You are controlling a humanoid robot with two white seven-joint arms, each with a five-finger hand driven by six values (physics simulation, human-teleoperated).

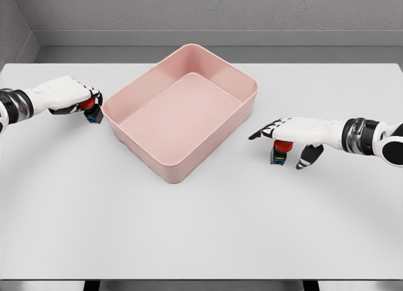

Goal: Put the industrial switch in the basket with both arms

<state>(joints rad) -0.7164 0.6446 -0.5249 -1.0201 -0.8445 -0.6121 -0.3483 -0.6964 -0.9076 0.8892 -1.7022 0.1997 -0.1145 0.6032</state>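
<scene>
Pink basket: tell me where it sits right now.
In the head view the pink basket sits empty on the white table, centre and slightly back, turned diagonally, between the left hand and the right hand.

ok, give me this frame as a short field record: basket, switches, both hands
basket: pink basket, middle of the white table, nothing inside
left switch: red-topped switch just left of the basket, outside it
left hand: left hand curled around that switch
right switch: second switch right of the basket, standing on the table
right hand: right hand over it, fingers spread, grasp not confirmed
task state: neither switch in the basket yet
</scene>
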